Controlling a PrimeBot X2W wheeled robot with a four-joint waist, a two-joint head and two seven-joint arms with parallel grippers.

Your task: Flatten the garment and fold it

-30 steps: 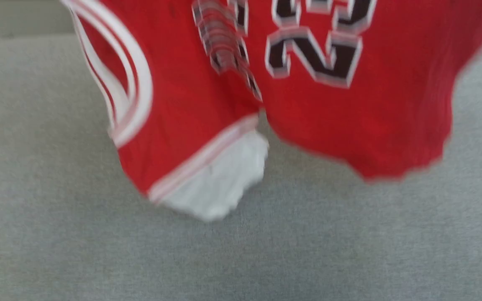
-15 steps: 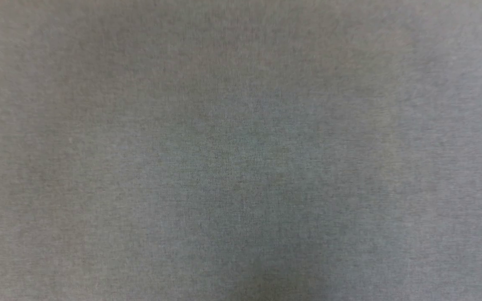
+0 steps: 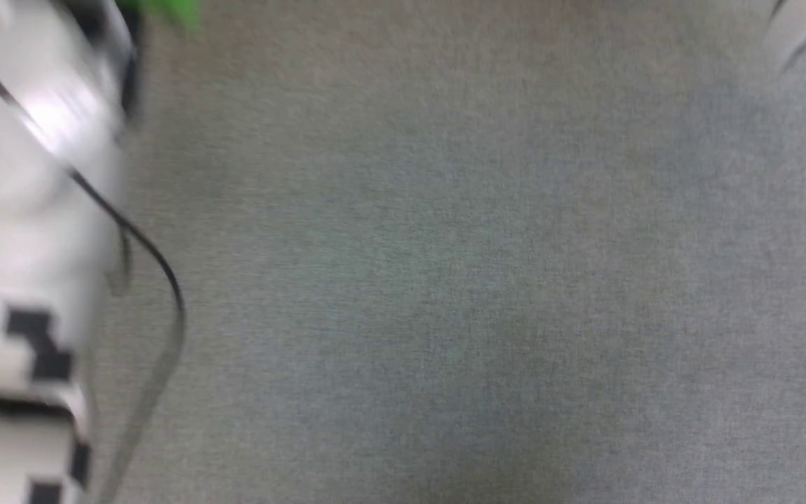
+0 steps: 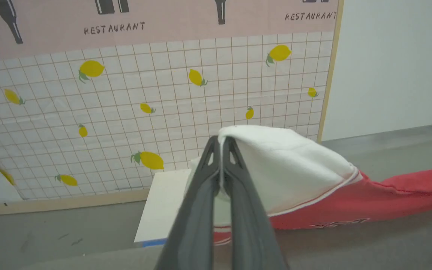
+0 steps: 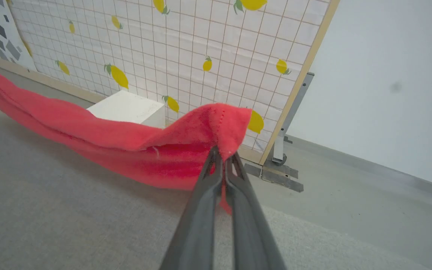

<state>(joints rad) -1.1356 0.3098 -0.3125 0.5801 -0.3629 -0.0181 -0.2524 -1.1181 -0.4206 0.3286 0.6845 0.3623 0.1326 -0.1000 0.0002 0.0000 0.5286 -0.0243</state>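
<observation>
**Reader:** What are you holding, and what is it made of?

**Robot:** One garment (image 4: 298,168), soft and fleecy. My left gripper (image 4: 221,140) has its two long dark fingers pressed together on a white panel. The panel drapes over the fingertips like a rounded hood. A thin red-and-white stripe runs where the white panel meets the red cloth. My right gripper (image 5: 223,152) is clamped too, its two fingers pinching a red corner with a stitched hem. From each grip the garment runs out as a long, loosely bunched band, low over a grey woven surface (image 5: 69,210). I cannot tell whether its lowest part touches that surface.

**Reader:** How many other things are around?

**Robot:** There is one white box (image 5: 128,108) with flat faces. Behind it stands one upright panel (image 4: 126,112), printed with a fine grid and yellow lemons and edged in pale wood. One plain pale wall (image 5: 381,75) is beside the panel. In the head view, my pale left forearm (image 3: 25,210) carries black square markings. One thin black cable (image 3: 140,241) loops alongside it.

**Reader:** Anything hard to make out?

**Robot:** The head view is smeared with blur. A pale shape (image 3: 805,31) sits in its upper right corner, and I cannot identify it. Small lettering on the red cloth, seen in the left wrist view, is too small to read. Each wrist view cuts the garment off at the frame edge.
</observation>
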